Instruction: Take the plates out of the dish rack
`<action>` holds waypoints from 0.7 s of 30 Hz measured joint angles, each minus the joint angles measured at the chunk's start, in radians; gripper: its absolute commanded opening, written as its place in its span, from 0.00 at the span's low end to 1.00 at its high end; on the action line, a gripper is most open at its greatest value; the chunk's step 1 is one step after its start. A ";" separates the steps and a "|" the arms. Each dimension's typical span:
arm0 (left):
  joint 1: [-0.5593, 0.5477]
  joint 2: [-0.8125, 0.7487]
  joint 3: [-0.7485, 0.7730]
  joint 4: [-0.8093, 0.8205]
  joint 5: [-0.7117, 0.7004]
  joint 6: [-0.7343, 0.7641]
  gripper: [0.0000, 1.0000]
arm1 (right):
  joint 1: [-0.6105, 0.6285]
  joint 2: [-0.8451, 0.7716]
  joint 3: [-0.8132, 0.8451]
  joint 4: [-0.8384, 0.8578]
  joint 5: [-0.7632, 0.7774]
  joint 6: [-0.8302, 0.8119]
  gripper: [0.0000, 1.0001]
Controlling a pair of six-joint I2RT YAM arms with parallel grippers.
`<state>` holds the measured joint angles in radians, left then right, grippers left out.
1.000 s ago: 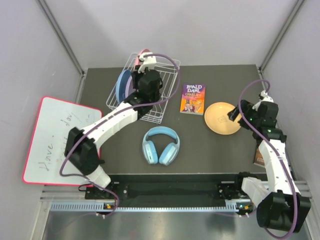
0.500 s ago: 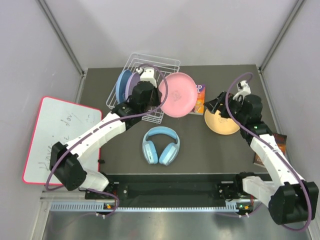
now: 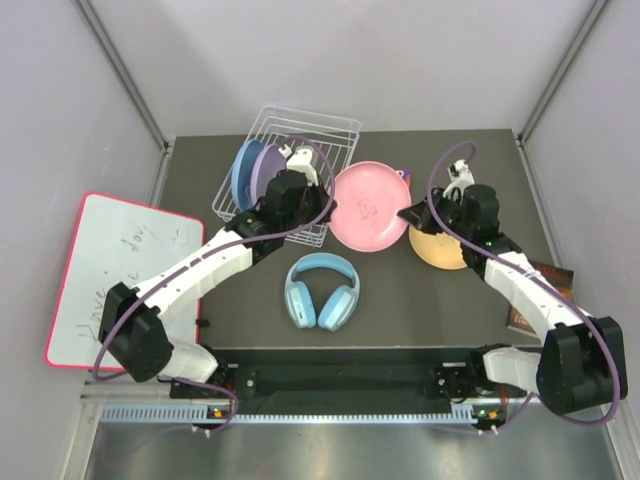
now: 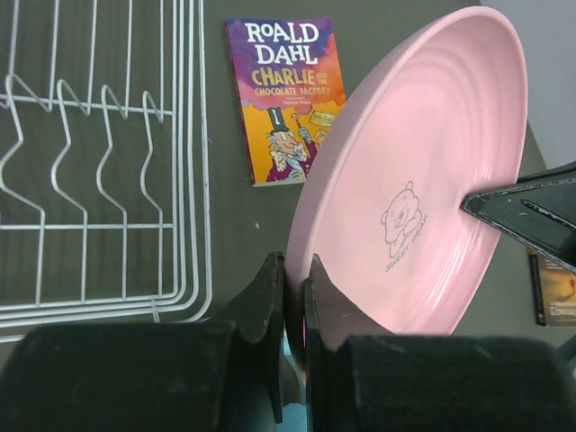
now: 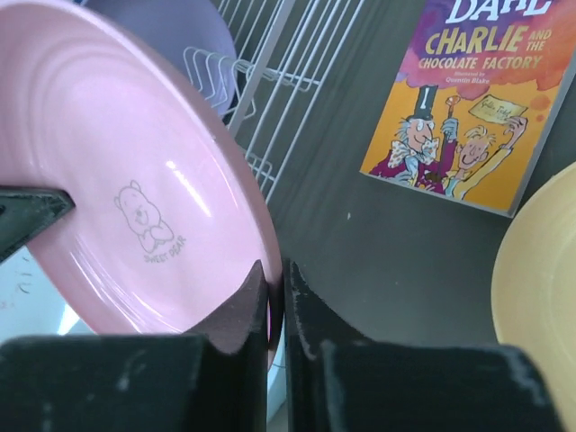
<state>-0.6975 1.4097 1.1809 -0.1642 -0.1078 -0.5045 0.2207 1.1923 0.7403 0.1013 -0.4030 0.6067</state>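
Dark grey matte table [image 3: 400,300], filling the middle of the top view between pale walls.

Toward its upper left, a white wire dish rack [image 3: 330,140] standing on the surface, set at a slight angle.

Just right of the rack, a purple-and-orange paperback book [image 4: 281,99] lying flat, cover up.

At right of centre, an orange-yellow plate [image 3: 432,252] resting face up.

At lower centre, light-blue headphones [image 3: 300,298] lying flat, band toward the rack.

Near the right edge, a second book [image 3: 520,318], dark-covered, partly hidden.

At far left, a red-edged whiteboard [image 3: 120,280], corner overlapping the table's border; support unclear.
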 measured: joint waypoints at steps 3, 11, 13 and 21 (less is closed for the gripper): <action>0.010 0.000 -0.021 0.027 0.010 -0.009 0.23 | 0.002 0.004 0.000 0.008 -0.008 -0.005 0.00; -0.002 0.000 -0.031 0.069 0.007 0.039 0.99 | -0.050 -0.053 0.000 -0.129 0.127 -0.038 0.00; -0.004 0.000 -0.031 0.066 -0.031 0.070 0.99 | -0.100 -0.091 0.000 -0.185 0.182 -0.051 0.00; -0.003 0.000 -0.031 0.066 -0.356 0.263 0.99 | -0.399 -0.153 -0.009 -0.349 0.328 -0.104 0.00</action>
<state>-0.7010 1.4097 1.1503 -0.0982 -0.4641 -0.2413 -0.1780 1.0389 0.7315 -0.2474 -0.0753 0.5026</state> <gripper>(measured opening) 0.987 0.030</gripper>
